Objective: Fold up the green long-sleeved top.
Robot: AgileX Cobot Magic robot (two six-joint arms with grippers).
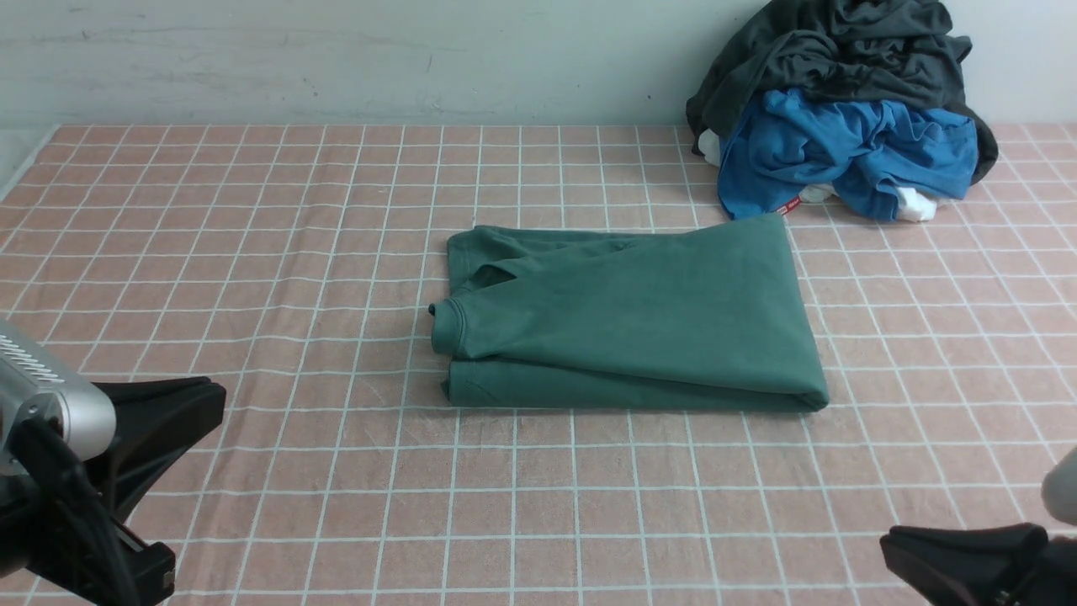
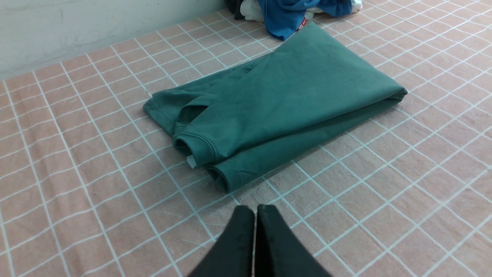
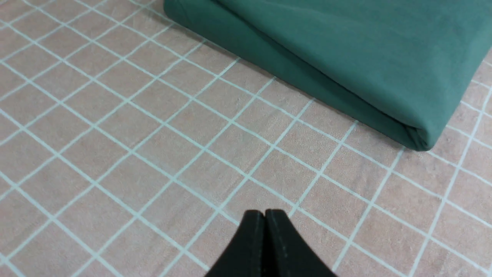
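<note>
The green long-sleeved top (image 1: pixel 639 316) lies folded into a flat rectangle in the middle of the table, with a ribbed edge at its left end. It also shows in the left wrist view (image 2: pixel 276 100) and in the right wrist view (image 3: pixel 346 57). Its logo is hidden. My left gripper (image 2: pixel 255 209) is shut and empty, over bare cloth near the top's front left corner; in the front view it sits at the lower left (image 1: pixel 210 396). My right gripper (image 3: pixel 265 212) is shut and empty, short of the top's front right corner; it shows at the front view's lower right (image 1: pixel 892 547).
A pink tablecloth with a white grid (image 1: pixel 252 252) covers the table. A pile with a dark grey-black garment (image 1: pixel 850 50) over a bright blue garment (image 1: pixel 841 151) lies at the back right against the wall, touching the top's far right corner.
</note>
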